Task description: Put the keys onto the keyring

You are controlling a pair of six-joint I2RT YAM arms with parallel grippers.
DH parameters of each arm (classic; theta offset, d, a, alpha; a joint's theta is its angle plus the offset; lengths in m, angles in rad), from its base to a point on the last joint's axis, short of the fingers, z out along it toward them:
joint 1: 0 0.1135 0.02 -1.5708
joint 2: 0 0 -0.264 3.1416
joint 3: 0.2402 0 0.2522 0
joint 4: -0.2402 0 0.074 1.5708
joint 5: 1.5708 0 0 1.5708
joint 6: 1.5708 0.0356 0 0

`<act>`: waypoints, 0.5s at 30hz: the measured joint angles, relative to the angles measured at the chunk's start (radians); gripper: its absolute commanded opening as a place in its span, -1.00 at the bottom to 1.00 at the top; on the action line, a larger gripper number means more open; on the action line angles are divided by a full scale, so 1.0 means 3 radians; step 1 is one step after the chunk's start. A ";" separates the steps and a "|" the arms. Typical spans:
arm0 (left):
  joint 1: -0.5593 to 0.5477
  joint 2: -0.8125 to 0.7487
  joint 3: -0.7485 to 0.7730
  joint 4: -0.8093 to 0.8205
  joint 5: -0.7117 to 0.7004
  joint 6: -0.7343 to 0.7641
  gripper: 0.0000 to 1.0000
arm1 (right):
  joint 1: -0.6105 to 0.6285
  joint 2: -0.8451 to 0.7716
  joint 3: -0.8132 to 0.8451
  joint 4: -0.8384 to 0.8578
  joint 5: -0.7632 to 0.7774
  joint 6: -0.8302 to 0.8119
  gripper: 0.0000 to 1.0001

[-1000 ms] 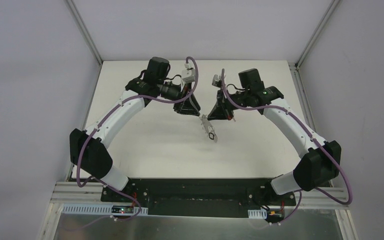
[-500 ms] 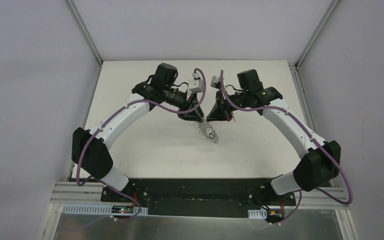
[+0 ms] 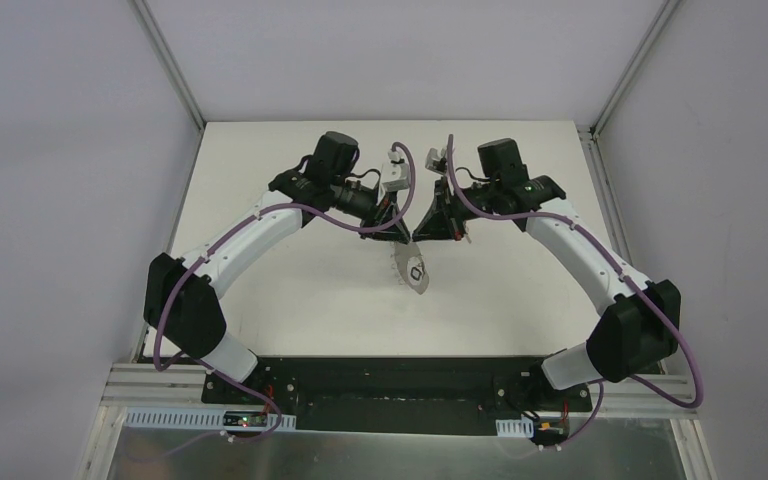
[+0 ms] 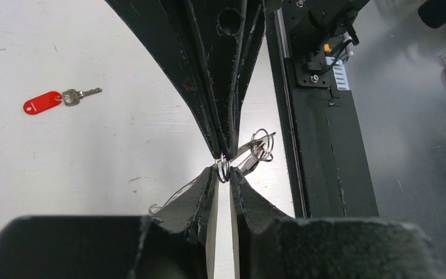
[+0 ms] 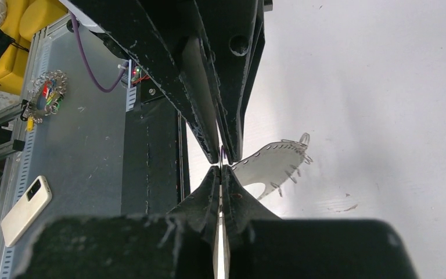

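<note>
left gripper: its jaws were spread a second ago. The left gripper (image 3: 401,234) has now shifted slightly near the centre of the top view. The jaws have narrowed to a thin slit and pinch one small silver wire loop (image 4: 223,169), as far as the left wrist view shows.
right gripper: the right gripper (image 3: 417,236) has not moved. Its fingers are pressed together on the edge of the keyring, tip to tip with the left one.
keyring: the large thin grey oval keyring (image 3: 415,272) hangs in the air just below the two meeting claws, at the centre of the top view. Before, it showed as a narrow slanted strip; now its flat face is turned more to the camera.
red key: the small metal key with a bright red plastic tag (image 4: 42,103) lies on the white table (image 3: 290,290), in the upper left of the left wrist view, well apart from the keyring.
second key: I do not see it.
meaning: probably the loop is being held ready for opening; no key is threaded yet.
</note>
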 measured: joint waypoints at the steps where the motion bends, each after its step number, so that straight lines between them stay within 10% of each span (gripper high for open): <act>1: 0.0000 0.0000 0.0000 0.0014 -0.0010 -0.0024 -0.80 | -0.0003 0.0000 -0.0006 0.0008 -0.0008 0.0015 -1.00; 15: 0.0000 0.0024 0.0001 0.0038 -0.0051 -0.0104 -1.00 | -0.0045 0.0000 -0.0065 0.0099 -0.0032 0.0085 -0.73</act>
